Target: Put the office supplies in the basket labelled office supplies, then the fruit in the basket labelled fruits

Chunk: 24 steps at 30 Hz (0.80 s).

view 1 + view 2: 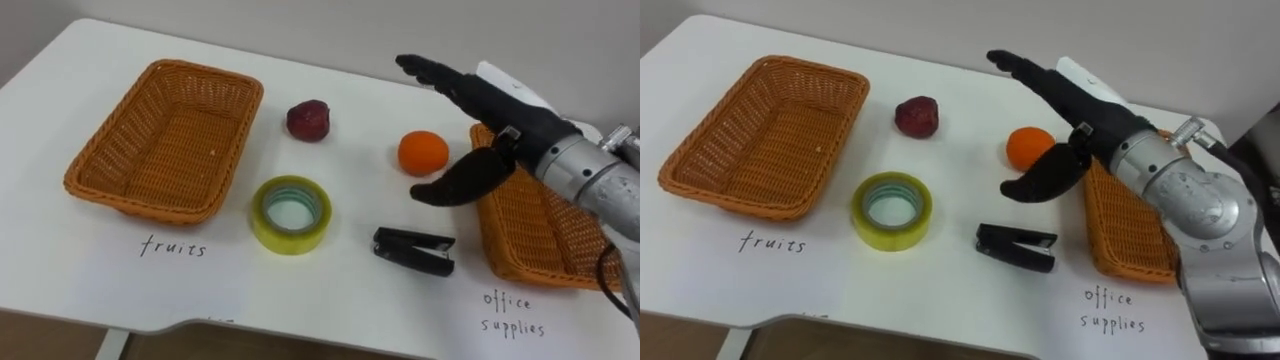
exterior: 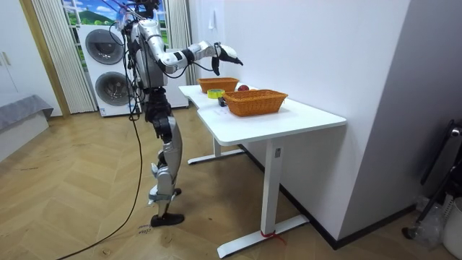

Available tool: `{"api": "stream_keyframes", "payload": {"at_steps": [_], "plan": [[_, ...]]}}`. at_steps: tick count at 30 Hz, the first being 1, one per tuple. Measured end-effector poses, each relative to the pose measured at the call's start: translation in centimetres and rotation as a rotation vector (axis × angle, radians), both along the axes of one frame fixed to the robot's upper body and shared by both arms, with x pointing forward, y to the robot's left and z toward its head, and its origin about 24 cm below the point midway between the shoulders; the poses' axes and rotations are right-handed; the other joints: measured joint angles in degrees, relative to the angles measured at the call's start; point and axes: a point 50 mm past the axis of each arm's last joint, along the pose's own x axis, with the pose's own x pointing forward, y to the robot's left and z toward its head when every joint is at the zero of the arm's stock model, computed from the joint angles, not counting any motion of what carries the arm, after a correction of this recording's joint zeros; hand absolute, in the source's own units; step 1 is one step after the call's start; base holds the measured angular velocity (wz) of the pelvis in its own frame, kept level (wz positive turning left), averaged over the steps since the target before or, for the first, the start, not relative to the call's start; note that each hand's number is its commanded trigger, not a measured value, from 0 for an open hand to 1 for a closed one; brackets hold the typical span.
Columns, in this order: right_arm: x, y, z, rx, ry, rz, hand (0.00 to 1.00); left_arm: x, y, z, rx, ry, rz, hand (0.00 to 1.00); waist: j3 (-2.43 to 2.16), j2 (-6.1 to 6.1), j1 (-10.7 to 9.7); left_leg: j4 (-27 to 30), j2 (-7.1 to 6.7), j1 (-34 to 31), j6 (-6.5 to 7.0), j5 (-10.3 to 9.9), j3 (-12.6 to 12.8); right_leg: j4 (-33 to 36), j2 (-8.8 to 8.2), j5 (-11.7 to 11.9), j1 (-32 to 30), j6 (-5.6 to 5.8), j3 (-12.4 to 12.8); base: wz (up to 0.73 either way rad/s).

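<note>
Where I see the right hand: in the air above the tabletop, over the inner edge of the right-hand basket.
Hand state: wide open, fingers straight and pointing away from me, thumb spread down and apart from them; I have nothing in it and it touches nothing I can make out.
Nearest thing: the orange, just beside the thumb on the tabletop, in no basket.
Stapler: black, lying flat below the thumb, just beside the right-hand basket's near corner, outside it.
Tape roll: yellow-green, flat on its side, between the stapler and the left-hand basket.
Dark red fruit: farther back, between the left-hand basket and the orange.
Baskets: both woven, orange-brown, nothing lying in either as far as I can see.
Writing: handwritten on the tabletop, "fruits" in front of the left-hand basket, "office supplies" in front of the right-hand one.
My stance: in the room view I stand upright at the tabletop's long side, right arm stretched out over it.
</note>
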Motion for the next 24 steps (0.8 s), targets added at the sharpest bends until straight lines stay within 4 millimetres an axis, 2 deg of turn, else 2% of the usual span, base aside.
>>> {"api": "stream_keyframes", "payload": {"at_steps": [5,7,9,14,18,21,24], "plan": [[0.2,-0.4,-1.6,-0.009,0.116,0.000,0.00,0.3,0.0,0.0,0.000,-0.002,0.000,0.00,0.22,0.26,0.94,0.20,-0.01,0.18,0.00,0.00,0.05,-0.02,-0.03,0.02,0.21,0.02,0.16,0.00],[0.2,-0.3,-2.1,-0.016,0.155,0.014,0.00,0.7,-0.1,0.0,-0.003,-0.005,0.000,0.00,0.49,0.71,1.34,0.26,0.04,0.09,0.00,-0.01,0.08,0.01,-0.01,0.02,0.11,0.02,0.14,0.00],[0.2,-0.4,-2.5,-0.017,0.186,0.015,0.00,0.9,-0.2,-0.1,-0.006,-0.002,0.002,0.00,0.56,0.99,1.55,-0.06,0.03,-0.04,0.01,0.00,0.02,0.04,-0.01,0.04,-0.02,-0.01,0.12,0.00],[0.2,-0.4,-3.2,-0.013,0.232,0.015,0.00,0.8,-0.5,-0.2,-0.009,0.009,0.010,0.00,0.16,1.25,1.83,0.02,0.02,0.11,0.03,0.07,-0.04,0.06,0.00,0.05,0.05,-0.03,0.12,0.00],[0.3,-1.0,-5.1,-0.007,0.339,-0.005,0.00,1.1,-0.4,-0.2,0.014,0.004,0.021,0.00,-0.07,0.94,2.10,0.03,-0.05,0.21,0.05,0.09,-0.50,0.01,-0.01,0.07,0.23,-0.01,0.20,0.01],[0.2,-1.1,-5.9,-0.010,0.395,0.002,0.00,1.2,-0.4,-0.1,0.027,0.001,0.024,0.00,-0.06,0.89,2.33,0.03,-0.05,0.20,0.05,0.10,-0.52,-0.01,0.00,0.07,0.24,-0.01,0.22,0.00],[0.1,-0.9,-6.1,-0.013,0.415,0.016,0.00,1.3,-0.4,-0.1,0.030,-0.005,0.029,0.00,0.14,1.07,2.41,0.02,-0.04,0.18,0.05,0.10,-0.53,-0.02,0.01,0.07,0.25,-0.01,0.19,0.00]]}}
